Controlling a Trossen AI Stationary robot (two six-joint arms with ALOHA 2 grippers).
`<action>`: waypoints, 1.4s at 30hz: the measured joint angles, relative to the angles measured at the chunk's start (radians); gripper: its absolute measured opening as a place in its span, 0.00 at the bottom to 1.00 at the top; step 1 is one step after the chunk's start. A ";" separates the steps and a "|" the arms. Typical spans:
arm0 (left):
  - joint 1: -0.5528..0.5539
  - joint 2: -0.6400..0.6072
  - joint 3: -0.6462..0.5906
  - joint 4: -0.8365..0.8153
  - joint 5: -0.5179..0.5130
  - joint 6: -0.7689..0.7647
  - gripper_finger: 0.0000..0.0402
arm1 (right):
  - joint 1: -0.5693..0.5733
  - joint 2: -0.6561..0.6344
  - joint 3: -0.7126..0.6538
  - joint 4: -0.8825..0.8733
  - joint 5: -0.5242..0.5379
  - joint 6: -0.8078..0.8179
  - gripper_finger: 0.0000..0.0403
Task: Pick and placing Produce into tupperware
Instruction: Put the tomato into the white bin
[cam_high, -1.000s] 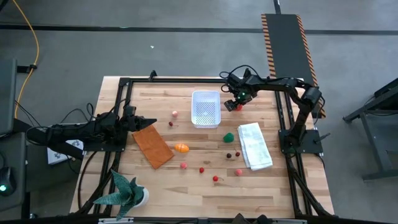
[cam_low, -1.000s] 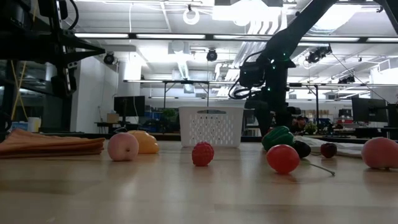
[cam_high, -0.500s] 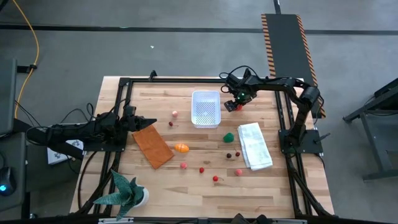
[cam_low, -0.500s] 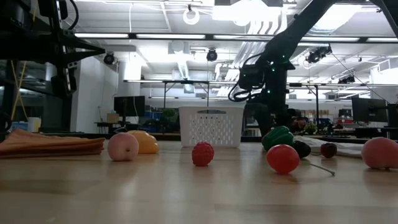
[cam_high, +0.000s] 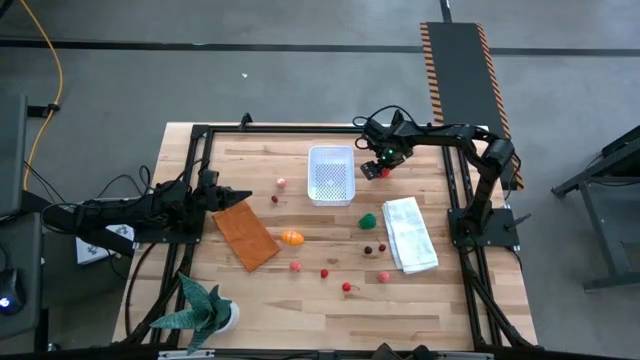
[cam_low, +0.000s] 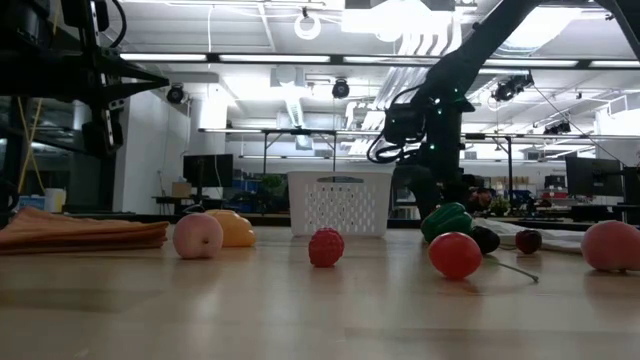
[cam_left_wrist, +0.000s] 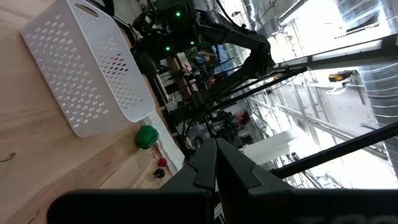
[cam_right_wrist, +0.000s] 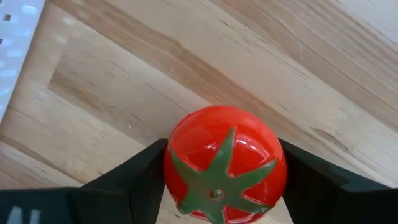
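Presently, on the table (cam_high: 300, 300):

Right arm: reaches from its base at the right edge of the high view up and leftward, elbow bent, wrist tipped down. Right gripper (cam_high: 374, 169) sits just right of the tub (cam_high: 332, 174), upper centre of frame. In the right wrist view its fingers (cam_right_wrist: 140, 174) flank the tomato (cam_right_wrist: 224, 165) on both sides, spread wide (whether the pads press the skin or stand just off it I cannot tell). The tomato rests on the wood, green star-shaped calyx facing the camera.

Left arm: lies low along the left edge of the high view, pointing right. Left gripper (cam_high: 235, 195) closed and holding nothing, tip at the top of the orange mat (cam_high: 246, 236).

Tub: white, perforated, upright.

Loose produce, centre and lower centre of the high view: orange piece, green piece (cam_high: 369, 220), pink piece (cam_high: 384, 276), several small red and dark berries.

Cloth (cam_high: 409, 233): right of centre.

Plant (cam_high: 203, 308): lower left.
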 joint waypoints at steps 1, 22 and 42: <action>0.000 0.000 0.000 0.000 0.000 0.000 0.00 | 0.000 0.000 0.003 -0.008 0.000 -0.002 0.62; 0.000 0.000 0.000 0.000 0.000 0.004 0.00 | 0.003 -0.001 0.373 -0.300 0.008 -0.101 0.62; 0.000 0.000 0.000 0.000 0.000 0.004 0.00 | 0.095 -0.002 0.689 -0.453 0.003 -0.143 0.62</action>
